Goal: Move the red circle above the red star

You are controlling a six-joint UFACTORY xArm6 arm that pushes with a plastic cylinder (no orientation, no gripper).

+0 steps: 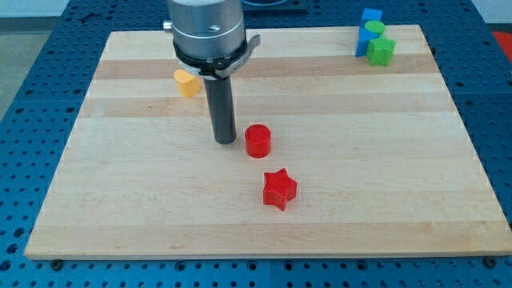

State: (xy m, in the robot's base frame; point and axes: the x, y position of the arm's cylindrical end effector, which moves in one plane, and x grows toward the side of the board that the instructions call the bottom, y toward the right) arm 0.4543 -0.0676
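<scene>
We judged the placing step nearly done: the red circle [258, 141] sat just toward the view's top of the red star [279, 190], slightly to its left, apart from it. Our tip [225, 141] stood just left of the circle; whether it touched we could not tell. There was no gripper to spread or close. Next, a small nudge rightward might align them. We counted on the tabletop [120, 224] one yellow block [186, 82], one green star [381, 50], one green circle [374, 30] and two blue blocks [369, 16].
</scene>
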